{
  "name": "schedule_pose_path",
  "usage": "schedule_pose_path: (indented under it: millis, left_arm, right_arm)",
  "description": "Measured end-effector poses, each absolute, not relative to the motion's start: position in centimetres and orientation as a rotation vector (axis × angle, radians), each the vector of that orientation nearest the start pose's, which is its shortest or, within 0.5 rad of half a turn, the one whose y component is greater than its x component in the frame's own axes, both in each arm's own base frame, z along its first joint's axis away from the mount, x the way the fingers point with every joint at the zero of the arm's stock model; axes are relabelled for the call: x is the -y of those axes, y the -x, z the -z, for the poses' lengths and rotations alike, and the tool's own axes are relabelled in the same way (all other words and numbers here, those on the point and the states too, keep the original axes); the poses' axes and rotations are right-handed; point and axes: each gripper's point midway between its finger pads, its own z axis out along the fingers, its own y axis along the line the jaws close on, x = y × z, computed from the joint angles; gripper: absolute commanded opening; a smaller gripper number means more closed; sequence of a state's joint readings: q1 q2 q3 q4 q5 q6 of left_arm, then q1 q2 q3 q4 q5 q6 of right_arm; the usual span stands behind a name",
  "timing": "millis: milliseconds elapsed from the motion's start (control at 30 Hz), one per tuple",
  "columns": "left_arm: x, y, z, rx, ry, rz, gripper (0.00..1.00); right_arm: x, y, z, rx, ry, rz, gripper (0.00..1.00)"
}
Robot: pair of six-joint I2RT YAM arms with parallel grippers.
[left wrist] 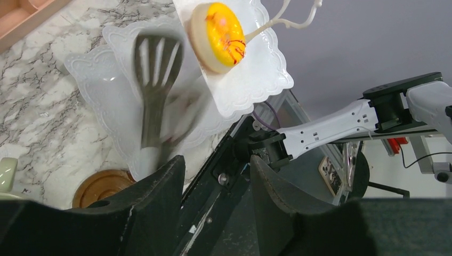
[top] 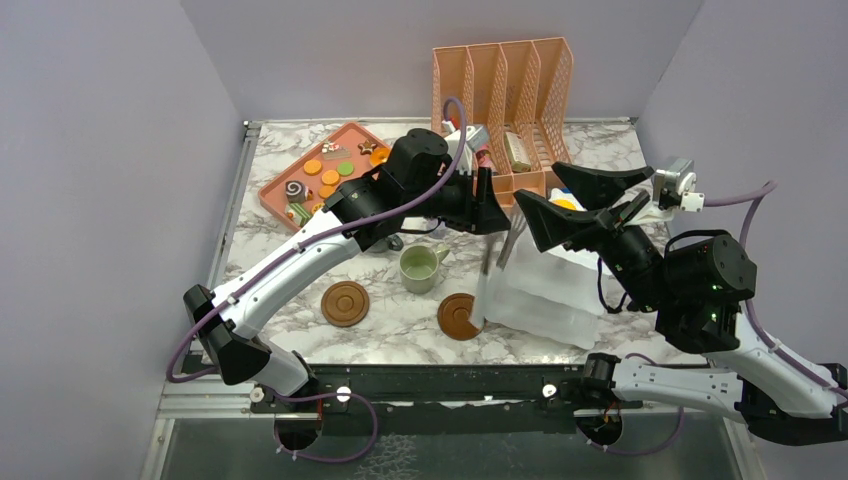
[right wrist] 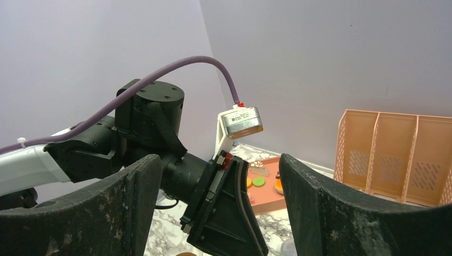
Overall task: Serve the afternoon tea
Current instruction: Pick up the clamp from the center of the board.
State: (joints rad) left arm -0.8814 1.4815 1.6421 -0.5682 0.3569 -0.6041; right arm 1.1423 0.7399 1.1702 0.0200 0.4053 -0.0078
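Nearest me, the left coaster [top: 345, 303] and the right coaster [top: 458, 316] lie bare on the tabletop [top: 400, 340], close to its near edge. I judge they are set out to receive the mugs. The pale green mug [top: 420, 268] stands upright just beyond and between them, on neither. I cannot make out the grey-blue mug.

Just right of the right coaster, white scalloped plates [left wrist: 90, 80] overlap in a stack. A slotted spatula [left wrist: 154, 69] is in midair by their left side, and a yellow-topped cake [left wrist: 224, 32] sits on the uppermost plate.

My left tool [left wrist: 216, 160] hangs over the stack's far left side, jaws partway apart and holding nothing. My right tool [right wrist: 216, 160] faces it from the right, spread wide and empty. The two are near, so room between them is tight.

Farther left, the cookies [top: 330, 177] rest on a salmon tray [top: 290, 175], with open marble between it and the mug. A peach file rack [top: 505, 75] walls the far edge.
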Motion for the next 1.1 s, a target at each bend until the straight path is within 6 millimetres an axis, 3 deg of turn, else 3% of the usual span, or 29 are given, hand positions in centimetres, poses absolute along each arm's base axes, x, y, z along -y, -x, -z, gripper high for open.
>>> schedule_pose_path:
  millis: [200,367,567,767,900,1100]
  left_arm:
    - [38.1,-21.0,-35.3,-2.118,-0.557,1.242,0.51]
    - [37.3,-22.7,-34.6,-2.111,-0.516,1.12,0.56]
    - [34.0,-25.0,-32.5,-2.127,-0.419,0.857,0.57]
    - [31.1,-26.3,-26.9,-2.2,-0.457,0.587,0.52]
    - [30.8,-26.7,-23.1,-2.267,-0.513,0.487,0.49]
    - [32.0,-28.1,-18.0,-2.337,-0.596,0.393,0.49]
  right_arm:
    - [-20.3,-16.9,-51.2,-1.159,0.309,-0.775,0.86]
    - [-20.5,-16.8,-50.5,-1.188,0.306,-0.794,0.86]
    - [-21.0,-16.9,-48.2,-1.268,0.31,-0.805,0.86]
    - [-21.8,-17.2,-46.0,-1.345,0.333,-0.795,0.85]
    - [-21.9,-17.2,-45.4,-1.357,0.339,-0.793,0.85]
    - [-21.3,-16.9,-45.8,-1.339,0.327,-0.803,0.84]
